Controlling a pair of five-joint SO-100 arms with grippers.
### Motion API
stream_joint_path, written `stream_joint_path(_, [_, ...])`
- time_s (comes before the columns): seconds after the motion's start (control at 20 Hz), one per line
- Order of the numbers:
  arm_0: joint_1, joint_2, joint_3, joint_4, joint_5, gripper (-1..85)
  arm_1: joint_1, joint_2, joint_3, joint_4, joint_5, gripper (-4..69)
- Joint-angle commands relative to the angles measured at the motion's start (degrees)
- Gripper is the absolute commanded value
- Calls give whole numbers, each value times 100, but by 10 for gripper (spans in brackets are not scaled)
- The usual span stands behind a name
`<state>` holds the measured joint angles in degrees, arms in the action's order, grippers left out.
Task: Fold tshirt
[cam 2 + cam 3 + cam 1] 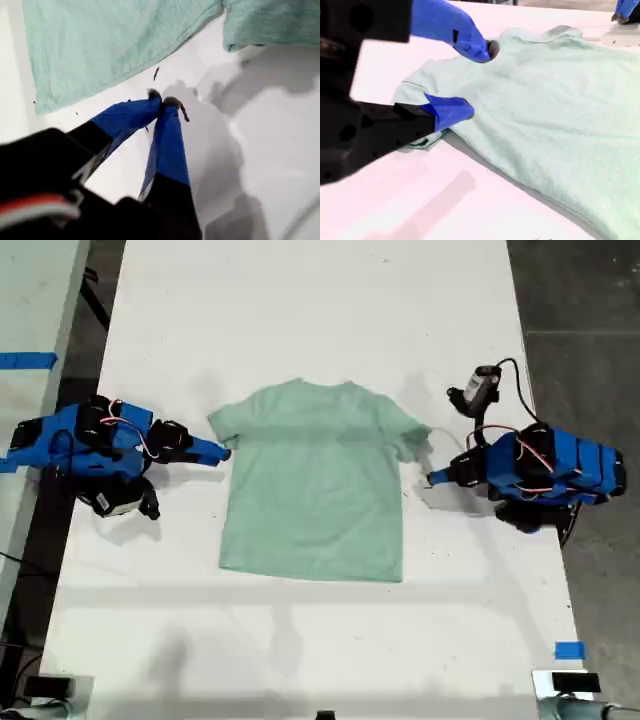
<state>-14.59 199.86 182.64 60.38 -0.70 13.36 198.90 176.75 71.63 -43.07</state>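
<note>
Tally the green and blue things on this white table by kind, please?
Pale mint-green cotton t-shirt: 1
Blue robot arms: 2, one ending in my first hand, one in my second hand
Small blue tape piece: 1
Total: 4

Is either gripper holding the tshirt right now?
No. My first gripper is shut on bare table beside the tshirt; my second gripper is open.

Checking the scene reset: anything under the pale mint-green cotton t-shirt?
Only the white table shows around the pale mint-green cotton t-shirt, which lies flat with no bulges. What is directly beneath stays covered.
</note>
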Motion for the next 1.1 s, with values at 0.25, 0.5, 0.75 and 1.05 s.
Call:
stream_joint_path(0.25, [176, 624, 18, 18, 53, 38, 0, 44, -53, -35, -62, 31])
stream_joint_path(0.5, [202, 624, 18, 18, 44, 46, 0, 44, -53, -35, -62, 31])
stream_joint_path(0.75, [88, 624, 18, 18, 9, 3, 0, 44, -53, -35, -62, 31])
stream_joint_path(1.05, [-88, 624, 18, 44, -738, 1, 62, 44, -53, -35, -62, 31])
